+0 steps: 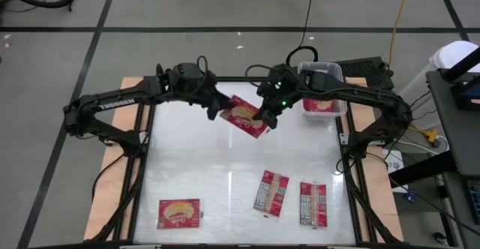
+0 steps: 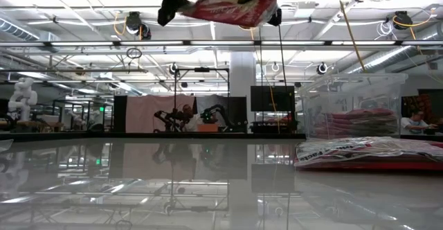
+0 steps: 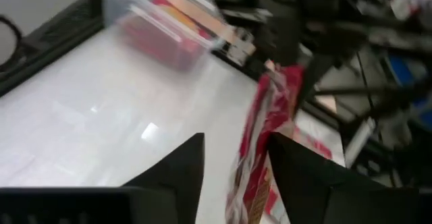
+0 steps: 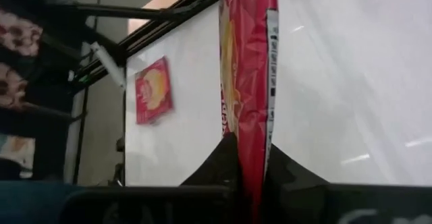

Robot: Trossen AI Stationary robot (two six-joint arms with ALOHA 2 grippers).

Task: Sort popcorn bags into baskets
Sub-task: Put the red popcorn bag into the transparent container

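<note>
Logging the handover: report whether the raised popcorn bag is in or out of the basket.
Out: the popcorn bag hangs above the table, right gripper shut on it, short of the basket.

Left dark six-joint arm: raised, reaching inward; two-finger tool (image 1: 218,112) with fingers parted. Right dark six-joint arm: raised, reaching inward; two-finger tool (image 1: 265,119) with fingers pressed together, gripping.

At least five popcorn bags (image 1: 245,117) on view, one basket (image 1: 324,91), two arms.
</note>
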